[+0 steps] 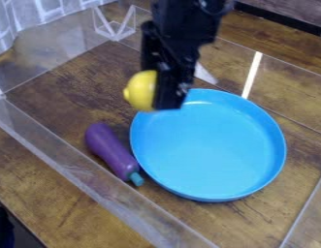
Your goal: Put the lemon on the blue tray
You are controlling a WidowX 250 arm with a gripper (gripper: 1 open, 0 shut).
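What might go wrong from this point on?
The lemon is up in the end effector near the edge of the blue tray; released there, it might land on the rim or miss the tray. It is smooth and rounded, so it could slip from the grip or roll after landing. A low, wide approach might also nudge the eggplant beside the tray.

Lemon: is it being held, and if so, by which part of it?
Yes, the hand holds the lemon by one end, the end away from the eggplant.
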